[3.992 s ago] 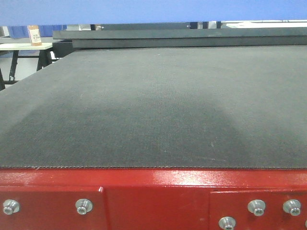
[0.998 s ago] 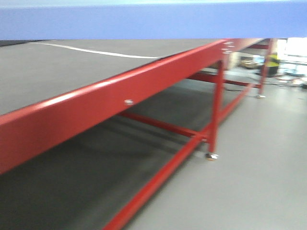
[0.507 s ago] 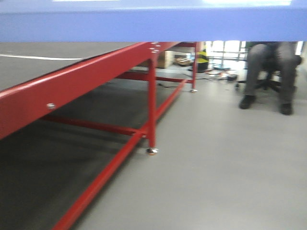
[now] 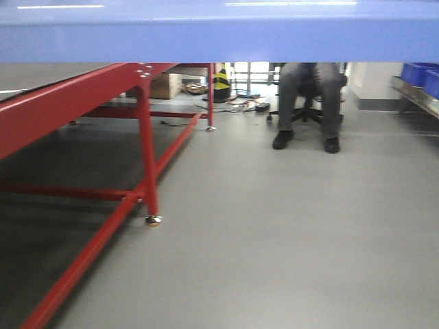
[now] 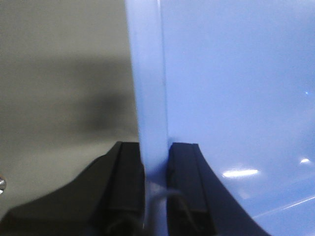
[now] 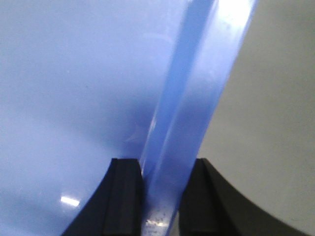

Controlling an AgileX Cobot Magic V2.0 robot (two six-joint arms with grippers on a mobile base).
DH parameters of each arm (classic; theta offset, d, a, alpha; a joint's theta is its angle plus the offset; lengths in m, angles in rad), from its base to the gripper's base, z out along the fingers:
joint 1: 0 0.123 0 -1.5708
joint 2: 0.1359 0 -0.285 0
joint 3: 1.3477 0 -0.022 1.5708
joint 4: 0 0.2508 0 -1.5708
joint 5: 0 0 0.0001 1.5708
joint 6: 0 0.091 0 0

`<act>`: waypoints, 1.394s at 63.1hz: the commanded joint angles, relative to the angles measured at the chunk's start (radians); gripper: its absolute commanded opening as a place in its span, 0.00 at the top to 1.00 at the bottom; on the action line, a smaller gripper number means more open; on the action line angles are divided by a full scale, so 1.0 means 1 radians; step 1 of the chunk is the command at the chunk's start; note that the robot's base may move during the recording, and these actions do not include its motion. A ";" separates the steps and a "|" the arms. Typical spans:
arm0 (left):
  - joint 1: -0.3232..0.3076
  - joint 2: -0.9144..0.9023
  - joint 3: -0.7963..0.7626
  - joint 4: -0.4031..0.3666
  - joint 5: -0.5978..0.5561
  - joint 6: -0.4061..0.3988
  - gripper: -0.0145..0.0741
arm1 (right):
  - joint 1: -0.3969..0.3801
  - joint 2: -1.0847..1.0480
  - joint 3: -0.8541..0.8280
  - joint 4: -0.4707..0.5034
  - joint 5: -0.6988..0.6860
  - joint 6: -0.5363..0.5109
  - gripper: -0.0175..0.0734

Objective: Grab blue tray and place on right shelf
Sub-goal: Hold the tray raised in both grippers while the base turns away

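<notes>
The light-blue tray point(image 4: 219, 38) fills the top strip of the front view, held up level in front of the camera. In the left wrist view my left gripper point(image 5: 155, 162) is shut on the tray's left rim point(image 5: 147, 88), one black finger outside and one inside. In the right wrist view my right gripper point(image 6: 162, 177) is shut on the tray's right rim point(image 6: 197, 98) the same way. The tray floor shows glossy in both wrist views. A steel shelf edge point(image 4: 411, 92) shows at the far right of the front view.
The red-framed table point(image 4: 62, 110) with its legs stands at left. A seated person's legs point(image 4: 309, 103) and chair are ahead at the back. Dark-blue bins point(image 4: 420, 74) sit at the far right. Grey floor point(image 4: 274, 240) lies open ahead.
The view has swung to the right: the red table has slid to the left, the seated person has moved toward the centre, and the blue bins have come into view. Both grippers still hold the tray.
</notes>
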 commanded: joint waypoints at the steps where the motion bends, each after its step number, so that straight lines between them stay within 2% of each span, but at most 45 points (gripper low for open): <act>1: -0.004 -0.029 -0.028 -0.018 0.080 0.019 0.89 | 0.000 -0.023 -0.029 -0.052 -0.015 -0.052 0.78; 88: -0.004 -0.029 -0.028 -0.019 0.080 0.019 0.89 | 0.000 -0.023 -0.029 -0.052 -0.015 -0.052 0.78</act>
